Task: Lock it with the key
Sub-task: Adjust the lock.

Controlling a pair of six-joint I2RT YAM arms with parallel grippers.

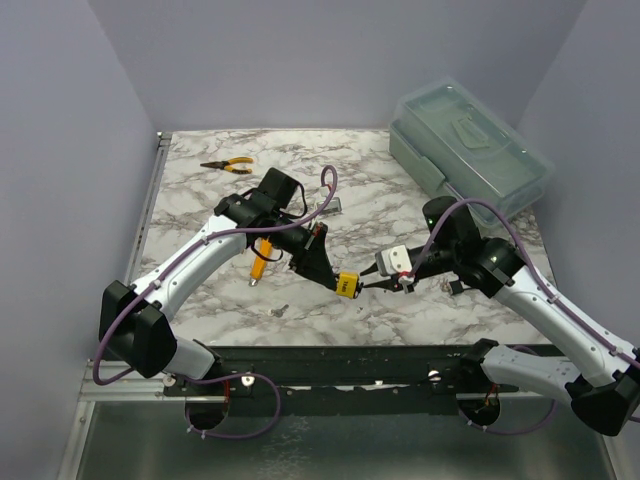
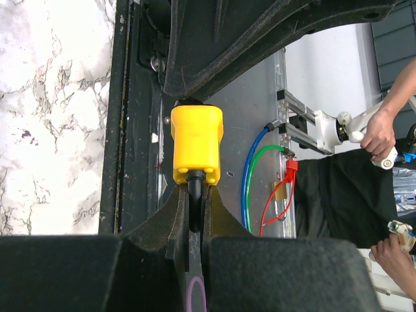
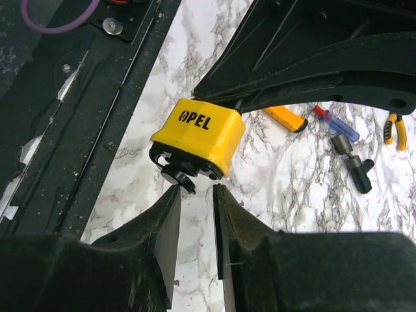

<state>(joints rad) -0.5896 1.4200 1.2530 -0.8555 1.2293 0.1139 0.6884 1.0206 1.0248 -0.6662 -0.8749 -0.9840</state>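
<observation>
A yellow padlock (image 1: 347, 284) hangs in the air over the table's front middle. My left gripper (image 1: 333, 276) is shut on its black shackle (image 2: 195, 208); the yellow body (image 2: 197, 146) sticks out past the fingertips. In the right wrist view the padlock (image 3: 198, 136) shows a black key (image 3: 177, 177) sitting in its underside. My right gripper (image 3: 196, 195) is open with a narrow gap and holds nothing. It is just below the padlock, and its left fingertip (image 3: 170, 198) is at the key's head. In the top view the right gripper (image 1: 385, 284) is right of the padlock.
An orange-handled tool (image 1: 260, 262) lies under the left arm. Orange pliers (image 1: 227, 165) lie at the back left. A clear plastic box (image 1: 470, 145) stands at the back right. A blue screwdriver (image 3: 335, 123) and a black socket piece (image 3: 354, 166) lie beyond the padlock.
</observation>
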